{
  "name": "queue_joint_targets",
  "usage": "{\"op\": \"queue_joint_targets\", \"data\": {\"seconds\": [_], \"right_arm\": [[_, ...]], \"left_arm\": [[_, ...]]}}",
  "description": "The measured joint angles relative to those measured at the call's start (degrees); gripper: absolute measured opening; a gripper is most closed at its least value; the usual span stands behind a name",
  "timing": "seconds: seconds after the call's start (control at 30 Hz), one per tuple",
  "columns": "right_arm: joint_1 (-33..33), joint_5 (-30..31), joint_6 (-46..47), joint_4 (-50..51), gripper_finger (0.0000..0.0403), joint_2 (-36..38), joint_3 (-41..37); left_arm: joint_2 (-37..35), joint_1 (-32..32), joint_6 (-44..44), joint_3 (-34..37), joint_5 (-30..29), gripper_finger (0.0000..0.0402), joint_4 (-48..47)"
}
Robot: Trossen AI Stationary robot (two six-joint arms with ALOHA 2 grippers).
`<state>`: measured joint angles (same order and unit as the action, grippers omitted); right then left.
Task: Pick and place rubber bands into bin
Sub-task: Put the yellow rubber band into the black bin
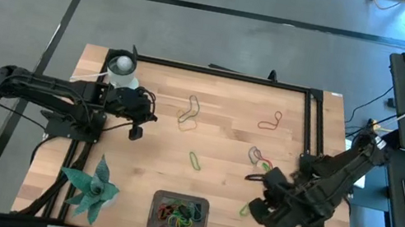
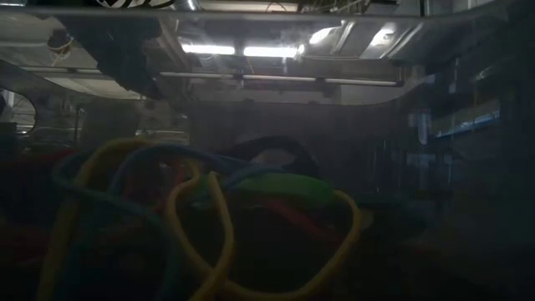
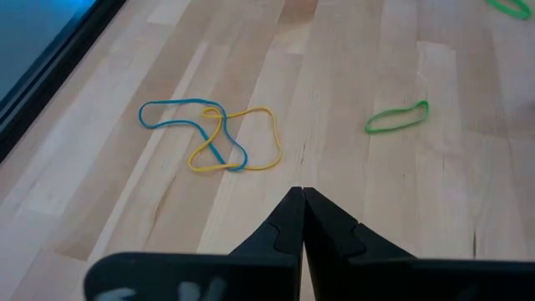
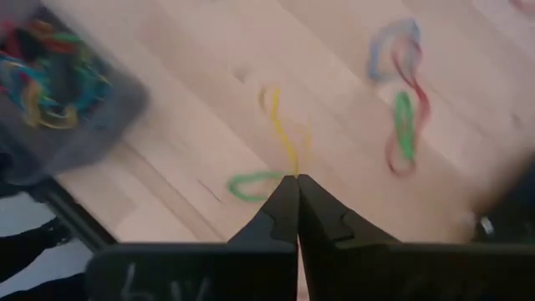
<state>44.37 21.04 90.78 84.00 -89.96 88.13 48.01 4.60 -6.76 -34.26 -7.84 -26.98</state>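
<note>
Yellow rubber band (image 4: 284,134) hangs pinched in the right gripper (image 4: 297,180), its fingers clenched on it. Carrying looks underway; next comes travel toward nine o'clock to the bin (image 1: 179,215), then release. Left gripper (image 3: 303,196) waits clenched, empty.

Open bench (image 1: 222,146) between both arms, only flat rubber bands (image 1: 188,113) strewn across. White cup (image 1: 122,69) at the far left corner, green plant (image 1: 91,187) near left, bin (image 1: 179,215) at the near edge.
</note>
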Motion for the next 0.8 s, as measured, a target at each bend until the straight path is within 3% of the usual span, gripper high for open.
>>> {"op": "queue_joint_targets", "data": {"seconds": [0.23, 0.5, 0.8], "right_arm": [[-3.1, 6.0, -12.9, -0.3, 0.0, -11.6, 17.2], [-6.4, 7.6, -27.3, -5.6, 0.0, -23.9, 36.4], [-10.2, 7.4, -34.3, -13.7, 0.0, -33.6, 45.0]], "left_arm": [[0.0, 0.0, 0.0, 0.0, 0.0, 0.0002, 0.0], [0.0, 0.0, 0.0, 0.0, 0.0, 0.0002, 0.0], [0.0, 0.0, 0.0, 0.0, 0.0, 0.0002, 0.0]]}}
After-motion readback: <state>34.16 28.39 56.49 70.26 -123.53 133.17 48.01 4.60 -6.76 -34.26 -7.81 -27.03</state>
